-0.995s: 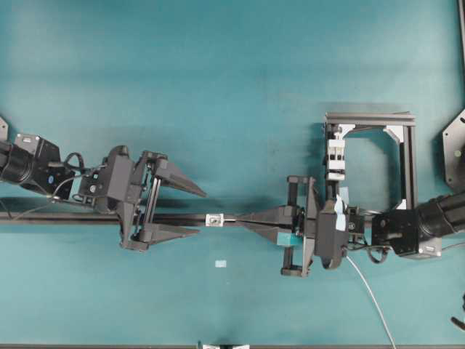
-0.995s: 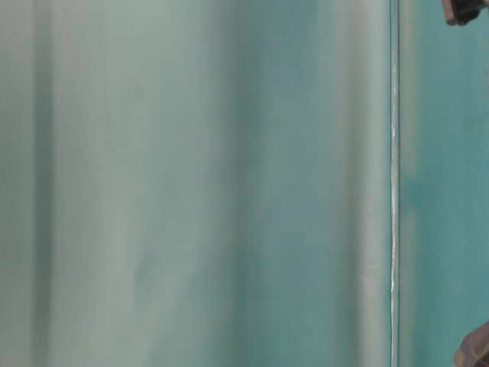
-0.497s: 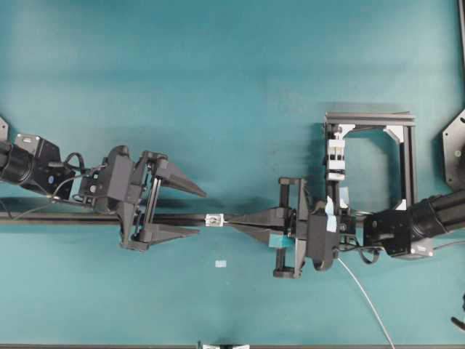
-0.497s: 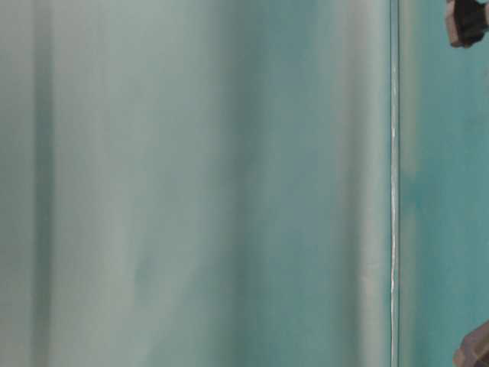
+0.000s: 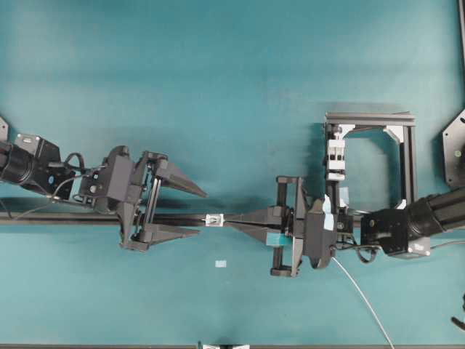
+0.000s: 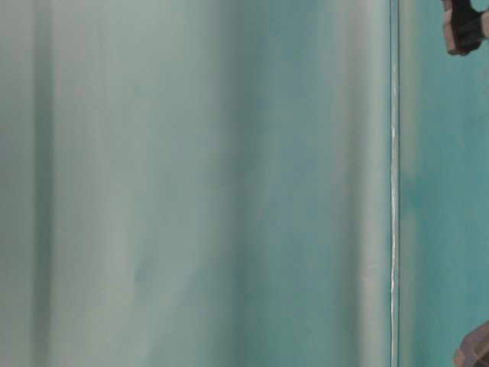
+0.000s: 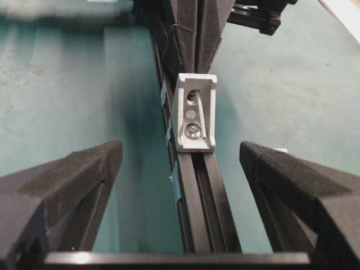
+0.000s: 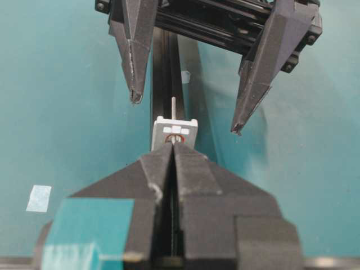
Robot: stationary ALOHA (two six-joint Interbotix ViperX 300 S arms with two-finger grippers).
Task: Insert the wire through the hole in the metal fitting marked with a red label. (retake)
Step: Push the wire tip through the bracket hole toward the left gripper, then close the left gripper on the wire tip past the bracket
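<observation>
The metal fitting (image 5: 213, 219) is a small silvery square piece on the black rail (image 5: 73, 217). My right gripper (image 5: 227, 220) is shut on the wire (image 5: 363, 298), its tips right against the fitting. In the right wrist view the shut gripper (image 8: 173, 145) touches the fitting (image 8: 175, 129), and the wire tip (image 8: 174, 107) sticks out beyond it. In the left wrist view the wire (image 7: 195, 97) shows through the hole of the fitting (image 7: 194, 121). My left gripper (image 5: 200, 212) is open, straddling the rail just left of the fitting, holding nothing.
A black square frame (image 5: 409, 163) with a white stacked-block clip (image 5: 336, 156) stands at the right. A pale flat rectangle (image 5: 220, 264) lies on the teal table in front of the rail. The table-level view shows only blurred teal and a dark gripper part (image 6: 462, 27).
My right gripper has moved left along the rail with the wire, closing the gap to the fitting. The left gripper has not moved.
</observation>
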